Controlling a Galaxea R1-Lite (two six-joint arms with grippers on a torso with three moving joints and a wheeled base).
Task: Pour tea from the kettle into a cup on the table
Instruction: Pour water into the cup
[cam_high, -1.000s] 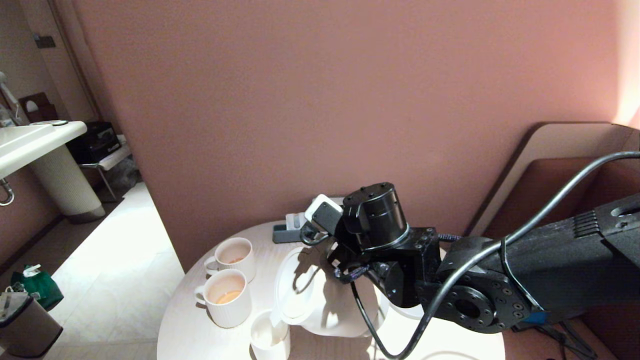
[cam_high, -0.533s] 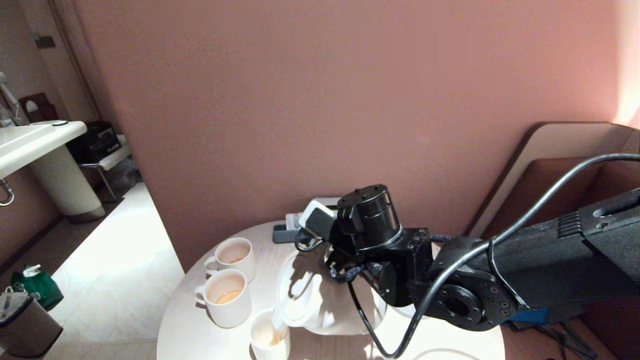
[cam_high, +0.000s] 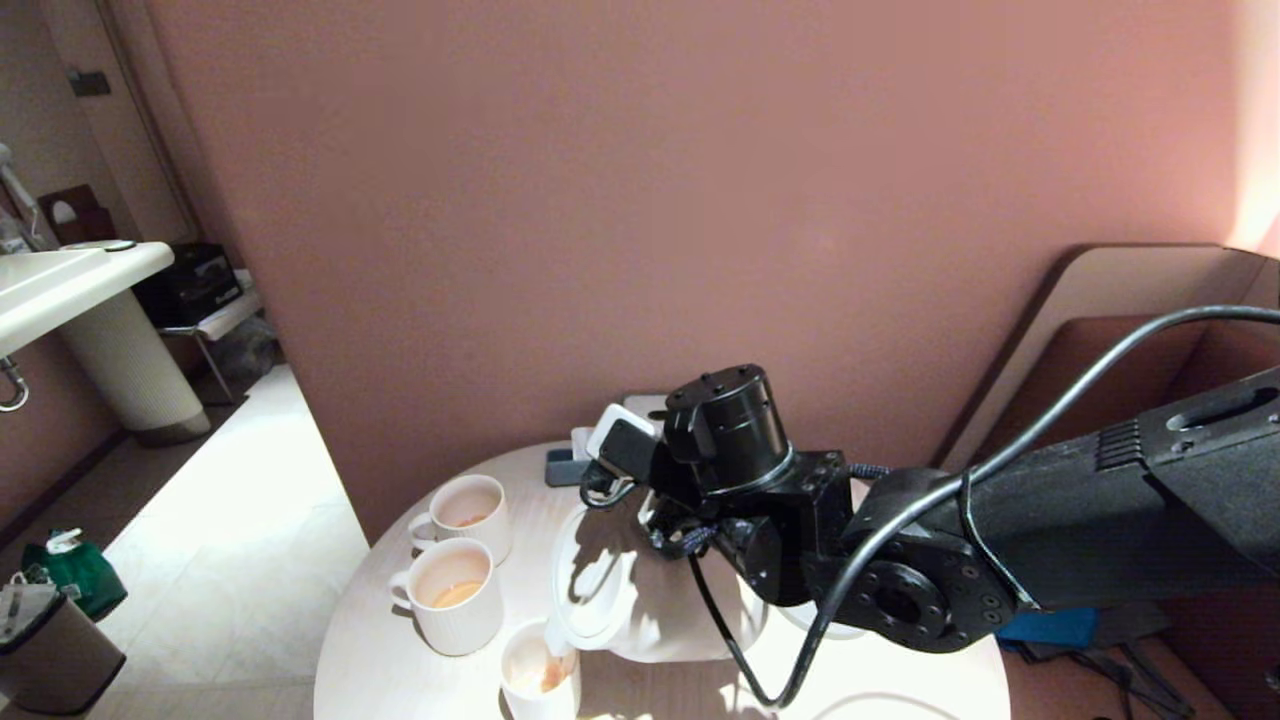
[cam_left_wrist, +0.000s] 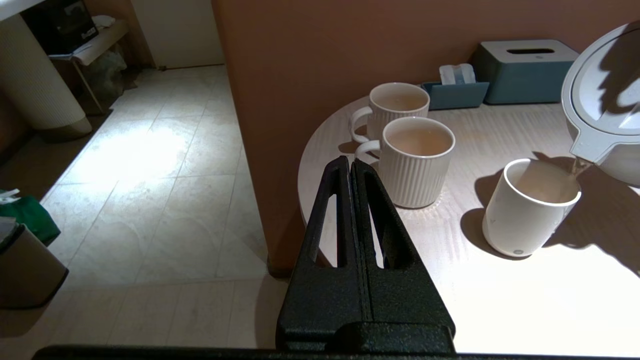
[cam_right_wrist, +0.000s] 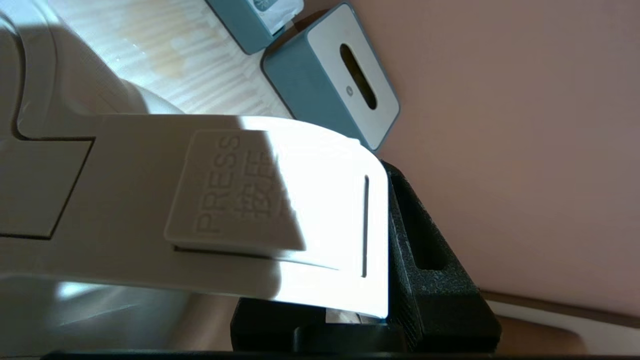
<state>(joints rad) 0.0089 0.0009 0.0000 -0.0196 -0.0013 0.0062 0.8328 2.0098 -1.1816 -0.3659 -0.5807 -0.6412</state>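
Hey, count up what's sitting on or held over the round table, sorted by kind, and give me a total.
Ribbed mugs with handles: 2
Plain cup: 1
Kettle, held tilted by the right hand: 1
Teal tissue box: 1
Small teal tray: 1
Total: 6

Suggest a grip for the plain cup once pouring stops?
Pinch the cup across its smooth side wall, coming from the open table edge toward the robot. It has no visible handle, holds tea, and the mugs and kettle crowd its other sides.
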